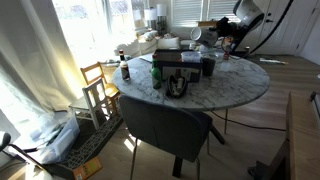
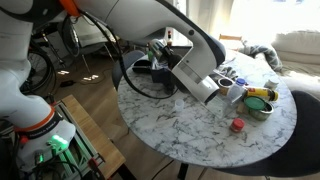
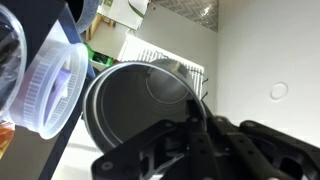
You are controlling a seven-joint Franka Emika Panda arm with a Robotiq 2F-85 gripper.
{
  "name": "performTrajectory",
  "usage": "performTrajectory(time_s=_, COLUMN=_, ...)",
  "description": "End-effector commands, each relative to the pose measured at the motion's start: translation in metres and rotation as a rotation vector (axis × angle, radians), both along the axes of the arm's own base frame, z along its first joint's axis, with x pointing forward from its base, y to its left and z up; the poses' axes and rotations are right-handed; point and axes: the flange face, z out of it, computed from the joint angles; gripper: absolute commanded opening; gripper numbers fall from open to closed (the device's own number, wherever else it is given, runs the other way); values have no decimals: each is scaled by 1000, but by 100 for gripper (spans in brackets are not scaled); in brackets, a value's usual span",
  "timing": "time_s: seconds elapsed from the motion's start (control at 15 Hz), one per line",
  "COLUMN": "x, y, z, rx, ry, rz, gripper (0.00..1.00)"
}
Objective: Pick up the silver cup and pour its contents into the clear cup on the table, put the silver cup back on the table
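Currently, wrist view: clear ribbed plastic cup at left edge, just beside small cylindrical silver cup of shiny metal, tilted, open mouth toward camera. Dark Robotiq gripper clamped on silver cup rim, lower right. Exterior view: silver cup held over round white marble-look table, small red round object nearby.

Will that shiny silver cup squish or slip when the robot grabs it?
The small shiny silver metal cup probably stays stiff, since it looks like metal. Its smooth, glossy wall may be a bit slippery. Being round, it could roll if tipped onto the white marble-look table.
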Motion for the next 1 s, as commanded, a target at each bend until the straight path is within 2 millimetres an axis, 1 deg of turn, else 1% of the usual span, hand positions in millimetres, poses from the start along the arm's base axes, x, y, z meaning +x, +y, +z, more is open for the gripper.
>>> performTrajectory(time_s=0.0, x=2, y=-3, z=-4, rx=22, ry=-22, rz=7, gripper=1)
performTrajectory(time_s=0.07, x=3, y=-3, z=-5, rx=-13, ry=1, rz=0, gripper=1)
performTrajectory(time_s=0.13, x=0, y=-4, z=-2, rx=37, ry=-39, rz=11, gripper=1)
performTrajectory(time_s=0.2, x=0, y=-3, z=-2, rx=21, ry=-25, rz=8, gripper=1)
performTrajectory(time_s=0.27, x=-1, y=-4, z=-2, rx=46, ry=-44, rz=5, gripper=1)
performTrajectory(time_s=0.33, x=-4, y=-5, z=1, rx=101, ry=-99, rz=10, gripper=1)
performTrajectory(time_s=0.4, x=-2, y=-1, z=2, rx=67, ry=-82, rz=27, gripper=1)
performTrajectory(time_s=0.47, x=-4, y=-1, z=3, rx=126, ry=-119, rz=35, gripper=1)
performTrajectory(time_s=0.53, x=-3, y=0, z=4, rx=114, ry=-111, rz=37, gripper=1)
performTrajectory(time_s=0.67, x=-10, y=-5, z=8, rx=170, ry=-172, rz=36, gripper=1)
performTrajectory(time_s=0.93, x=-12, y=-10, z=6, rx=180, ry=-166, rz=38, gripper=1)
